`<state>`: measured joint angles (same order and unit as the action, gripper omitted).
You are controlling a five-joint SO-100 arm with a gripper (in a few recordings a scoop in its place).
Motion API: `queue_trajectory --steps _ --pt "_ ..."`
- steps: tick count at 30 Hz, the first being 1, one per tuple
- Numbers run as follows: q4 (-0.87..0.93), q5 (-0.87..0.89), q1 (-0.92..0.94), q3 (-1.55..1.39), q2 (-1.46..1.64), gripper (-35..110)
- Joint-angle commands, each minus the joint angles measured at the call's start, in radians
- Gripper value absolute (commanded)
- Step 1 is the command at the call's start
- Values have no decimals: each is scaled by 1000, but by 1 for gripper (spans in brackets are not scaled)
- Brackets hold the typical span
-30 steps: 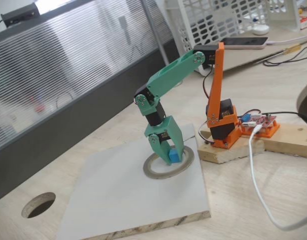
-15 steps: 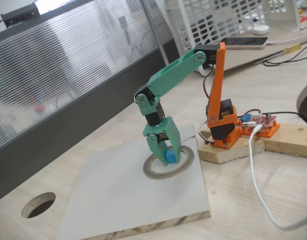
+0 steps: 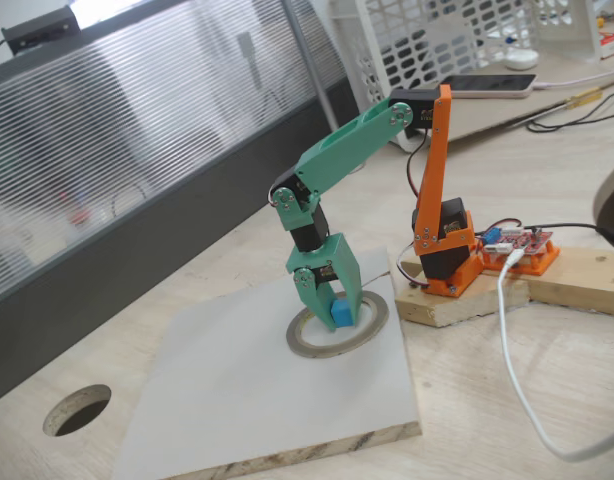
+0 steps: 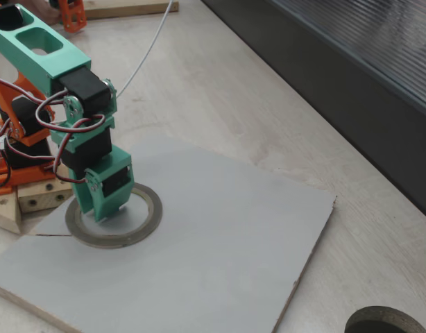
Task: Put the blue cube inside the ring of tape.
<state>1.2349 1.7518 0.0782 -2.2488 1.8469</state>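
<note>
In a fixed view the small blue cube [image 3: 342,316] sits between the green fingers of my gripper [image 3: 335,318], which is shut on it. The cube is low inside the opening of the ring of tape [image 3: 373,322], a flat grey-tan roll lying on a white board. I cannot tell whether the cube touches the board. In the other fixed view the gripper [image 4: 104,210] points straight down into the ring of tape [image 4: 149,216], and its body hides the cube.
The white board [image 3: 237,390] lies on a wooden table. A round hole [image 3: 77,408] is cut in the table at its near left corner. The orange arm base [image 3: 447,262] stands on a wood block, with a white cable [image 3: 515,365] trailing past it. A dark panel [image 3: 137,260] runs behind.
The gripper with the blue cube has shifted a little to the left inside the ring and then held still.
</note>
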Motion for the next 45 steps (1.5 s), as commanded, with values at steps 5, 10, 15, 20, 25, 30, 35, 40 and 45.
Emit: queue_trajectory --steps 5,10,15,20,25,30,35,40,45 --pt "-9 6 14 -5 28 12" --pt "-9 9 14 -5 28 12" --pt "0 5 12 -5 28 12" --pt "2 2 5 -5 28 12" --pt "2 -2 5 -3 28 13" --pt "2 -2 5 -3 28 24" --pt "3 0 5 -3 28 36" --pt "3 0 5 -3 28 41" --pt "5 0 5 -3 28 41"
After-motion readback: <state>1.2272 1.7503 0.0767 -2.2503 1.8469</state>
